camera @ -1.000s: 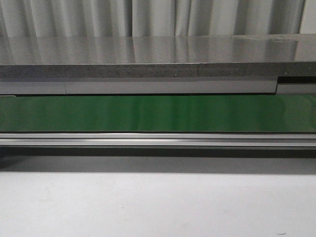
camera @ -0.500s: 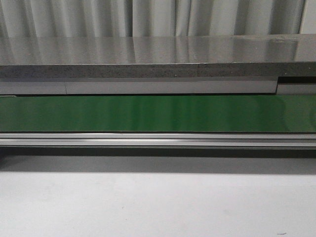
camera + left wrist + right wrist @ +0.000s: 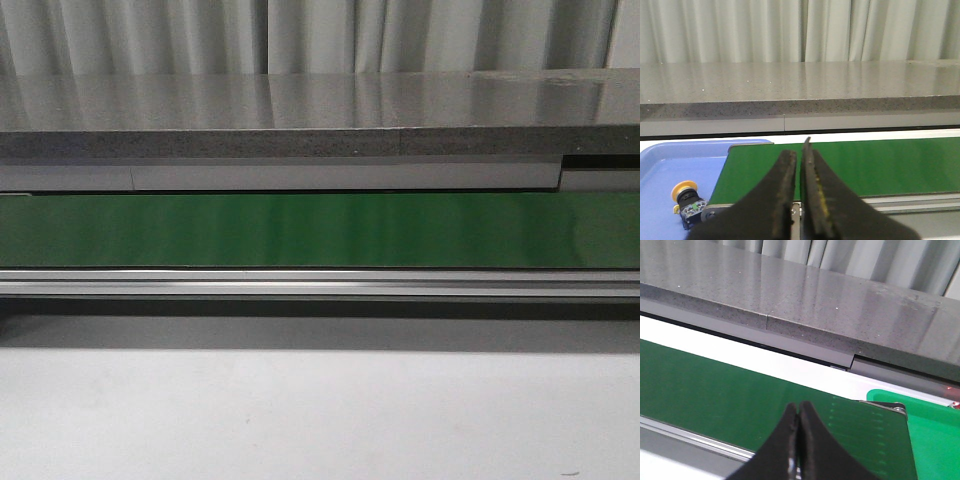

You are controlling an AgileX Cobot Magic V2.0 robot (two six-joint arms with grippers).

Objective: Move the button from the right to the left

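Button (image 3: pixel 686 201): lies in blue tray (image 3: pixel 670 165), well aside of left gripper (image 3: pixel 801 165), cap pointing away.
Left jaws: nearly together, empty.
Right gripper (image 3: pixel 799 412): jaws together, empty, button unseen.

Left gripper (image 3: pixel 801 155) closed, black fingers nearly touching, thin slit between them, holding nothing, poised above near rail of green belt (image 3: pixel 865 162). Right gripper (image 3: pixel 798 412) closed, tips pressed together, empty, over same belt's near edge.
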